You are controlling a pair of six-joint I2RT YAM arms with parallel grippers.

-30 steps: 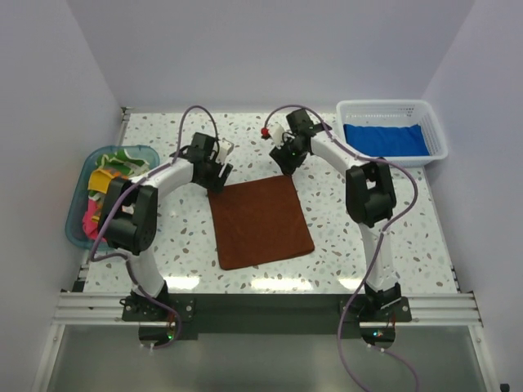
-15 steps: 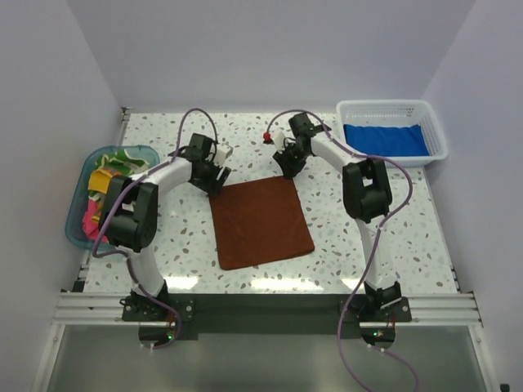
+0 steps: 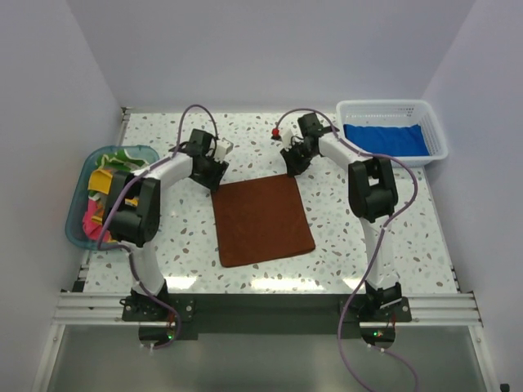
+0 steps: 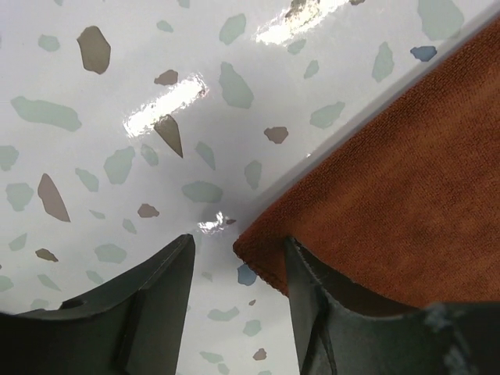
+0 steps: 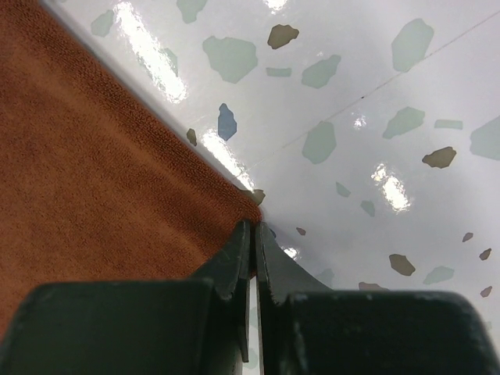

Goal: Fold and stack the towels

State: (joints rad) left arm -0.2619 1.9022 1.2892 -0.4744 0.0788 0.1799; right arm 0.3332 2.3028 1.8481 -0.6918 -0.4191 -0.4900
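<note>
The rust brown towel (image 3: 263, 219) lies flat and unfolded in the middle of the table. My left gripper (image 3: 212, 175) is open at its far left corner; in the left wrist view the gripper (image 4: 238, 241) straddles that corner of the towel (image 4: 391, 195), one finger on bare table, the other over the cloth. My right gripper (image 3: 293, 166) is at the far right corner. In the right wrist view the gripper (image 5: 252, 225) is shut, with the tip of the towel (image 5: 101, 180) pinched between its fingertips. The royal blue towel (image 3: 384, 139) lies in the basket.
The white mesh basket (image 3: 392, 104) stands at the far right corner of the table. A translucent teal tub (image 3: 79, 237) at the left edge holds several crumpled towels (image 3: 105, 184), green, yellow, orange and pink. The table top is white terrazzo.
Both grippers moved slightly down at the towel's far edge. The towel's far right corner shifted a little to the right.
</note>
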